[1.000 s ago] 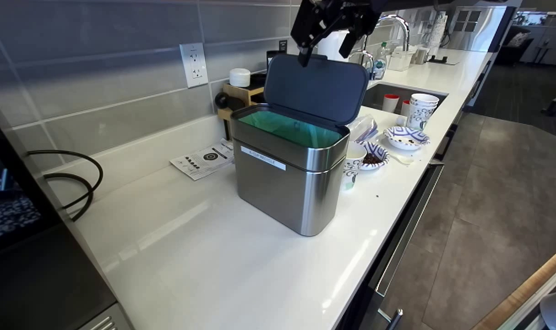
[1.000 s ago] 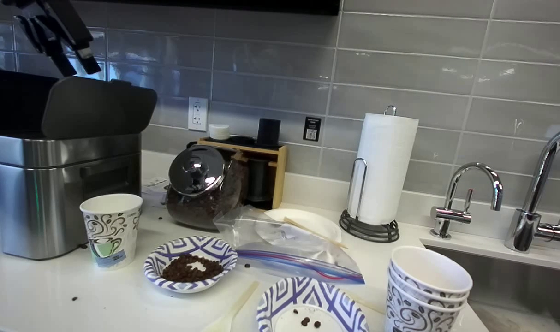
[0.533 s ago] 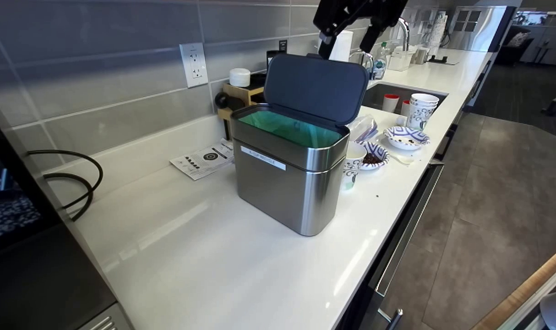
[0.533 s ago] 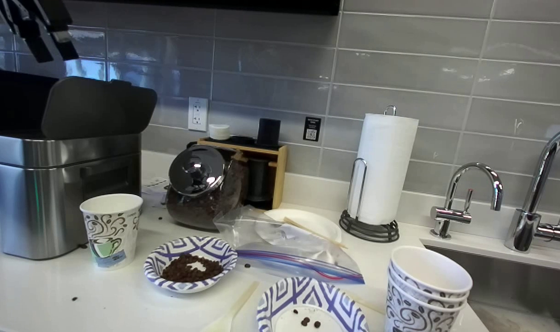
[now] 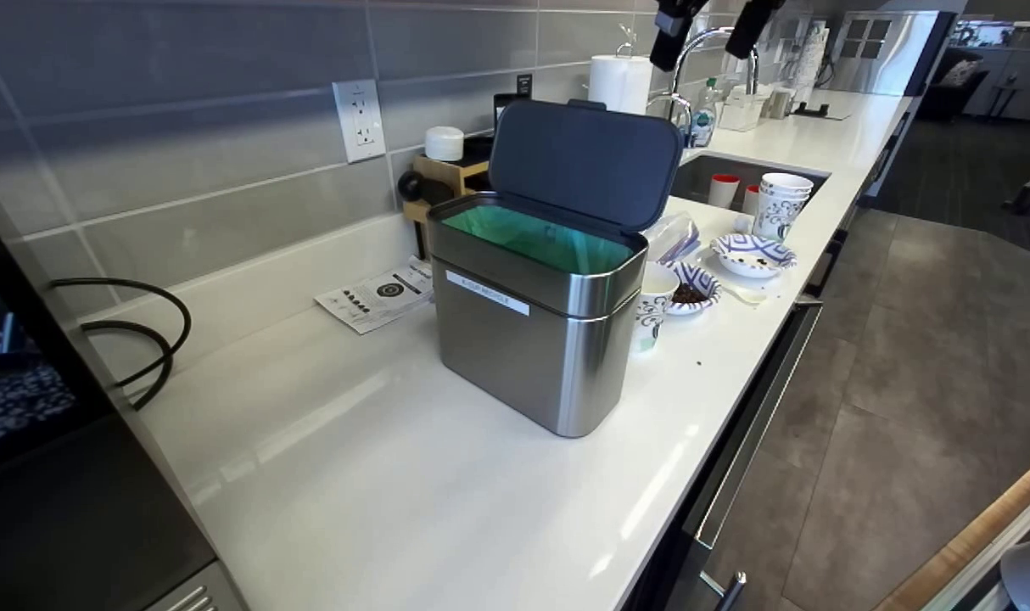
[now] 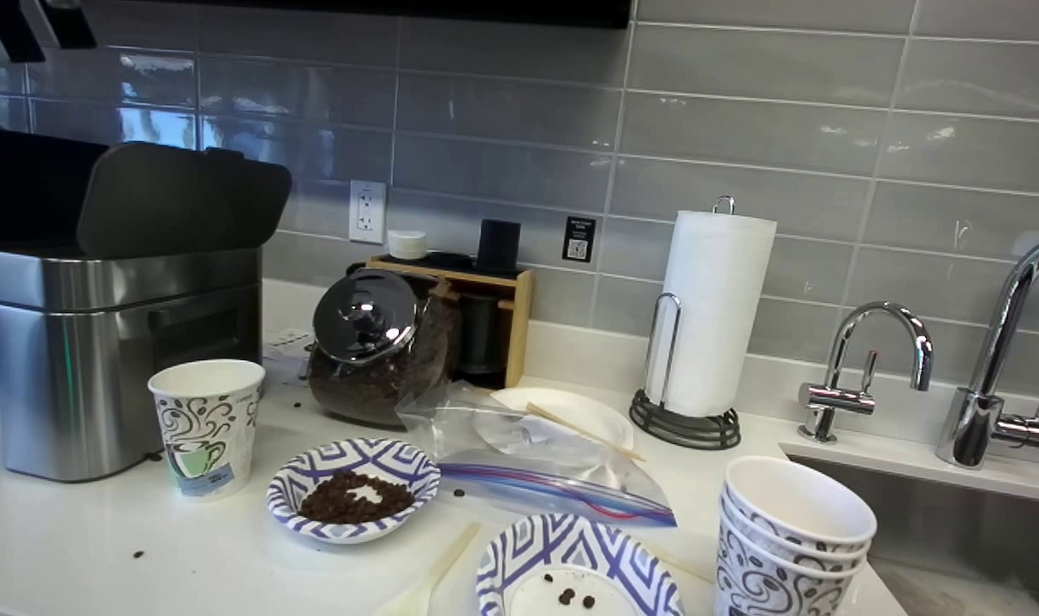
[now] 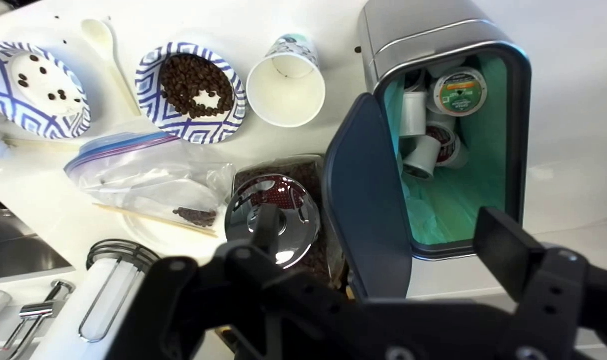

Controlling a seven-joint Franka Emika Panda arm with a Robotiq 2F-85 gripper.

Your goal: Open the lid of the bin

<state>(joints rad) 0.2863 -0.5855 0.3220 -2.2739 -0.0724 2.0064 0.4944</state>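
Observation:
The steel bin (image 5: 515, 356) stands on the counter in both exterior views (image 6: 66, 385) and in the wrist view (image 7: 423, 25). Its dark grey lid (image 5: 583, 165) stands open, tipped up and back on its hinge, also in an exterior view (image 6: 186, 201) and the wrist view (image 7: 366, 190). The green inside shows, with several coffee pods (image 7: 461, 92) in it. The lid's metal loop handle does not show. My gripper (image 5: 703, 51) is open and empty above the lid, touching nothing; its fingers also show in an exterior view (image 6: 51, 47) and the wrist view (image 7: 378, 217).
Beside the bin are a paper cup (image 6: 204, 428), a bowl of coffee beans (image 6: 357, 530), a glass jar (image 6: 374, 398) and a plastic bag (image 6: 554, 479). A paper-towel roll (image 6: 712, 316), stacked cups (image 6: 785, 556) and the sink lie further along. The tiled wall is behind.
My gripper has risen and drawn away from the lid's upper edge, fingers apart throughout. The lid has stayed open and the bin has not moved.

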